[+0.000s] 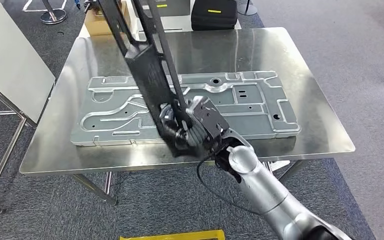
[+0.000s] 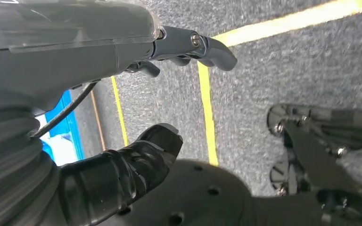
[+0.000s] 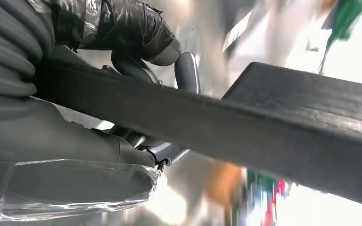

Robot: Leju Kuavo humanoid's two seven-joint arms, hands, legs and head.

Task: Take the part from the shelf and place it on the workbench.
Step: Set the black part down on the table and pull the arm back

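I have the right robot hand [image 1: 196, 126] clenched around the lower end of the part [image 1: 147, 75], a long, flat, black piece. In the right wrist view the fingers [image 3: 122, 28] wrap over its edge, with the part [image 3: 245, 127] running straight across between thumb and fingers.

The part is held above the bench [image 1: 320, 135], not yet set down. It crosses over a large stamped grey metal panel [image 1: 250, 102] that lies flat on the bench top.

Orientation: the long axis runs from the grasp at the near edge of the bench up and away to the far left, where the top end leaves the head view. It stands steeply tilted rather than flat. A thinner black bar runs alongside the broad section.

Handling, in my judgement: the part looks rigid, with no visible sag along its length. The hold is at one extreme end, so the free length will lever hard against the fingers and may rotate in the grasp. A hold nearer the middle would balance better. The surface looks matt, so I judge slipping less likely than twisting.

The left robot hand [image 2: 136, 117] hangs over grey carpet with yellow floor lines, fingers apart, holding nothing.
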